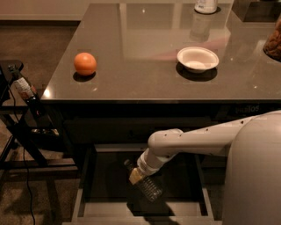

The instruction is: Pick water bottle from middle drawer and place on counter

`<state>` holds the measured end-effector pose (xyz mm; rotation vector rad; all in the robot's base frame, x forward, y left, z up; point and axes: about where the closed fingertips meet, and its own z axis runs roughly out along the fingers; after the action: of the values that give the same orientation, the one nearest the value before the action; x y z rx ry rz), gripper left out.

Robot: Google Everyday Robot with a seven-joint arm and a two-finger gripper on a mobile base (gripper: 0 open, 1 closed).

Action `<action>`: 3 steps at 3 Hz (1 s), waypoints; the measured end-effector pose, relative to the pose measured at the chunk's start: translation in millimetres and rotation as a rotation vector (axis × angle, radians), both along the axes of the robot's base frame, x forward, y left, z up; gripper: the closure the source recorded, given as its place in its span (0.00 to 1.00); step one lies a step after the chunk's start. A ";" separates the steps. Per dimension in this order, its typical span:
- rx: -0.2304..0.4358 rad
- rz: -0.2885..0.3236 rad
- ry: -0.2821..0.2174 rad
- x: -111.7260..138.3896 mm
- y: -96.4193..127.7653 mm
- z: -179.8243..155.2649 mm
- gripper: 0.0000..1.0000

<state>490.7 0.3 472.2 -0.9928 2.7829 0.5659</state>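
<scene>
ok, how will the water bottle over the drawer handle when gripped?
The water bottle, at the tool over the middle drawer: clear ribbed walls probably flex under squeeze. Small, thin plastic: likely light, fill level unclear. Round body may roll on the glossy counter.

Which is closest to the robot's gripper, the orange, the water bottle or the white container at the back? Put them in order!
1. water bottle: held by the gripper, lifted over the open drawer.
2. orange: up on the counter, near its front left.
3. white container: at the counter's far edge, to the right.
</scene>
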 end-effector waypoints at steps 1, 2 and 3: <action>0.000 0.000 0.000 0.0 -0.1 0.2 1.00; -0.005 -0.018 -0.016 -3.8 -9.8 19.8 1.00; -0.030 -0.044 -0.031 -11.7 -25.7 47.0 1.00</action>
<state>479.0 -25.4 519.2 -0.9348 2.7867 0.5001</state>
